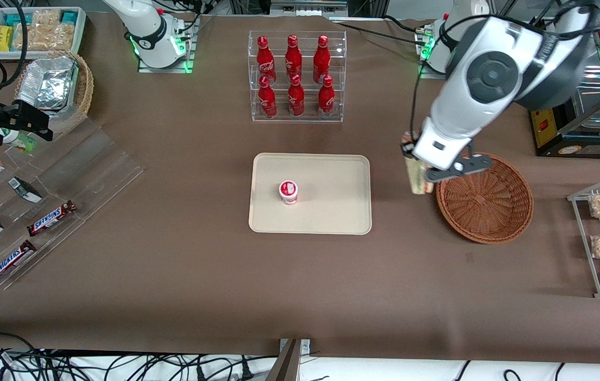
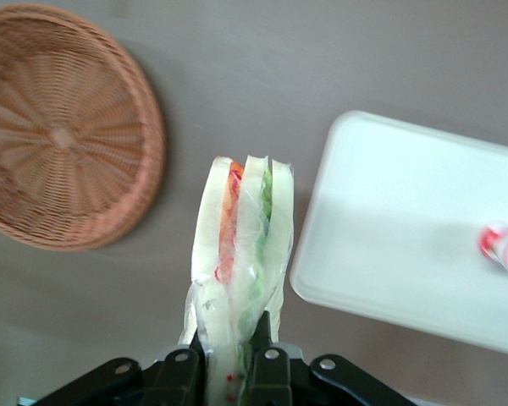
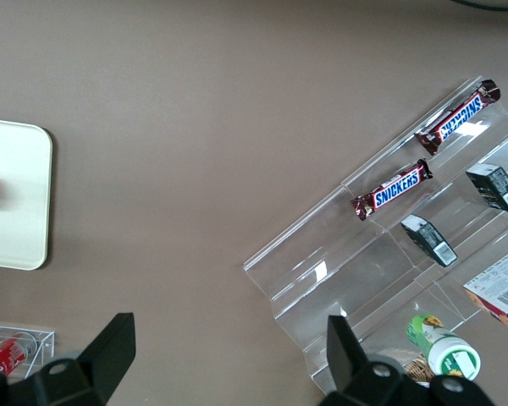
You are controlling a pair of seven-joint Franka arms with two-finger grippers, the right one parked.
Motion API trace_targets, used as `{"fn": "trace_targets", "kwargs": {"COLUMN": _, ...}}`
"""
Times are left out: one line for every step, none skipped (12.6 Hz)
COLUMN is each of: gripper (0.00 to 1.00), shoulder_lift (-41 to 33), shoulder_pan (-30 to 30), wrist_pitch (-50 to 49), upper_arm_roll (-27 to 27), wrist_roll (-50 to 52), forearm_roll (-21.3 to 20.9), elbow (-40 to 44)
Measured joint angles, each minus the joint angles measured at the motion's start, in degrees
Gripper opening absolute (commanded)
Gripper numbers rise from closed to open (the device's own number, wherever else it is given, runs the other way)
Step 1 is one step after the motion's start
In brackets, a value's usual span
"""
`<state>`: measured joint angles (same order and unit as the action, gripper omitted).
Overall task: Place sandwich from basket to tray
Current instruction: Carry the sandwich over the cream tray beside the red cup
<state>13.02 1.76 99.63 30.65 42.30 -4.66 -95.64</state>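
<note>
The flat rectangular cream-beige tray (image 1: 332, 174) with rounded corners lies on the brown table, and everything here is placed from it. The left arm's two-finger gripper (image 1: 420, 177) hangs above the table between the tray and the round reddish-brown woven wicker basket (image 1: 485, 203), which sits toward the working arm's end of the table from the tray. The gripper's black fingers (image 2: 189, 372) are pinched on the triangular wedge sandwich (image 1: 417, 177) in clear wrap, white bread with green and red filling layers. In the left wrist view the sandwich (image 2: 241, 254) stands out from the gripper (image 2: 229, 372) over bare table just beside the tray's edge (image 2: 389, 228), with the basket (image 2: 63, 127) apart from it and holding nothing. On the tray stands a small white cup with a red lid (image 1: 288, 191). Farther from the front camera than the tray stands a clear acrylic rack of red bottles (image 1: 296, 76).
</note>
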Motion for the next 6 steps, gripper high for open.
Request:
{"fn": "trace_targets", "kwargs": {"gripper": 0.21, "shoulder_lift": 0.4, "shoulder_pan": -0.1, "wrist_pitch": 1.5, "upper_arm_roll": 1.9, "wrist_roll": 0.7, "forearm_roll": 0.1, "elbow": 0.0}}
{"fn": "trace_targets", "kwargs": {"gripper": 0.21, "shoulder_lift": 1.0, "shoulder_pan": -0.7, "wrist_pitch": 3.8, "upper_arm_roll": 3.2, "wrist_roll": 2.7, "forearm_roll": 0.1, "elbow": 0.0}}
{"fn": "trace_targets", "kwargs": {"gripper": 0.20, "shoulder_lift": 2.0, "shoulder_pan": -2.0, "wrist_pitch": 6.9, "upper_arm_roll": 3.8, "wrist_roll": 5.3, "forearm_roll": 0.0, "elbow": 0.0}}
{"fn": "trace_targets", "kwargs": {"gripper": 0.20, "shoulder_lift": 3.7, "shoulder_pan": -4.2, "wrist_pitch": 11.0, "upper_arm_roll": 3.9, "wrist_roll": 9.1, "forearm_roll": -1.0, "elbow": -0.2}}
{"fn": "trace_targets", "kwargs": {"gripper": 0.21, "shoulder_lift": 5.6, "shoulder_pan": -6.0, "wrist_pitch": 13.8, "upper_arm_roll": 3.9, "wrist_roll": 12.4, "forearm_roll": -3.3, "elbow": -0.3}}
{"fn": "trace_targets", "kwargs": {"gripper": 0.20, "shoulder_lift": 7.7, "shoulder_pan": -7.6, "wrist_pitch": 16.7, "upper_arm_roll": 3.9, "wrist_roll": 15.9, "forearm_roll": -6.4, "elbow": -0.4}}
